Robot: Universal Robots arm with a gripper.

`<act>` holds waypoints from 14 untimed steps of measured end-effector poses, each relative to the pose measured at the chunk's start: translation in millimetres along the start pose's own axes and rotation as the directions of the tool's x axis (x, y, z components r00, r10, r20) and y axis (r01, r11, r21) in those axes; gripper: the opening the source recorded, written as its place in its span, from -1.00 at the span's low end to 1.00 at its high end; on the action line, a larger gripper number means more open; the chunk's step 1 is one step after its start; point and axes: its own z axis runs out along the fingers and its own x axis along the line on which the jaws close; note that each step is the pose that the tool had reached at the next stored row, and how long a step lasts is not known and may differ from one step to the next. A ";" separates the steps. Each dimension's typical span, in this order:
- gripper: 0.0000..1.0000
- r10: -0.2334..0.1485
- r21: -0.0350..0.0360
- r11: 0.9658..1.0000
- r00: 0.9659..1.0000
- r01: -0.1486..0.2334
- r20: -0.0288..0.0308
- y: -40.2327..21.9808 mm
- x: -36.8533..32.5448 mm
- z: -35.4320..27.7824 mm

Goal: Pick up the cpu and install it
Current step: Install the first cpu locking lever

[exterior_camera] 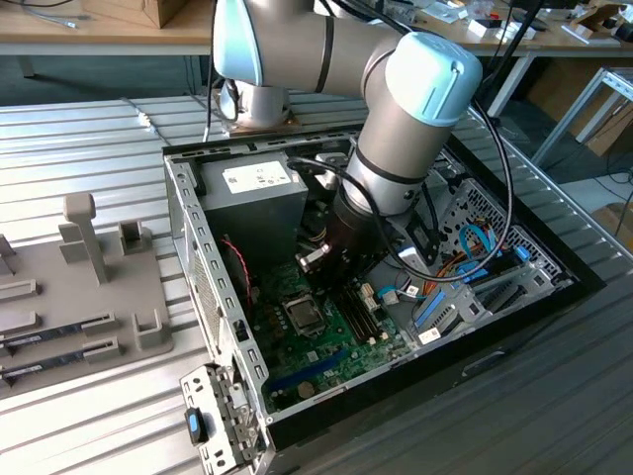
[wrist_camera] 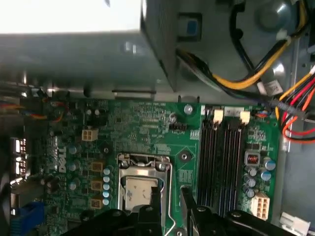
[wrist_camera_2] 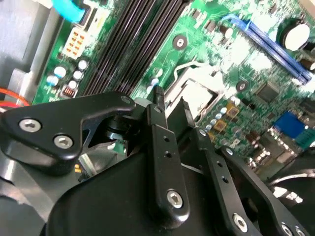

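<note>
gripper (wrist_camera: 170, 191) over cpu (wrist_camera: 137, 189) — memory slots (wrist_camera: 221, 152) beside, cables (wrist_camera: 238, 81) near

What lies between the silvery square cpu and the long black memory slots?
In the first wrist view, between the cpu and the memory slots: a strip of green board with a round hole and a thin metal lever.
</note>
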 end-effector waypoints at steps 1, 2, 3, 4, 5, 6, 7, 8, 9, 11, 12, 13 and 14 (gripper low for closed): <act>-0.40 0.000 0.000 1.000 1.000 0.000 0.000 -4.0 0.1 1.9; -0.40 0.000 0.001 1.000 1.000 0.000 0.000 -6.0 0.0 3.6; -0.40 0.000 0.000 1.000 1.000 0.000 0.000 -6.4 -0.1 5.2; -0.40 0.000 0.000 1.000 1.000 0.000 0.000 -6.3 -0.3 7.1; -0.40 0.000 0.001 1.000 1.000 0.000 0.000 -6.2 -0.6 8.8; -0.40 0.000 0.001 1.000 1.000 0.000 0.000 -6.1 -1.1 11.4; -0.40 0.000 0.001 1.000 1.000 0.000 0.000 -6.9 -1.1 12.2; -0.40 0.000 0.001 1.000 1.000 0.000 0.000 -8.3 -1.1 12.5; -0.40 0.000 0.001 1.000 1.000 0.000 0.000 -10.8 -1.0 12.9; -0.40 0.000 0.001 1.000 1.000 0.000 0.000 -16.6 -0.7 13.6; -0.40 0.000 0.001 1.000 1.000 0.000 0.000 -17.6 -0.7 13.7; -0.40 0.000 0.001 1.000 1.000 0.000 0.000 -18.9 -1.4 14.2; -0.56 0.000 0.001 1.000 1.000 0.000 0.000 -19.0 -1.9 14.4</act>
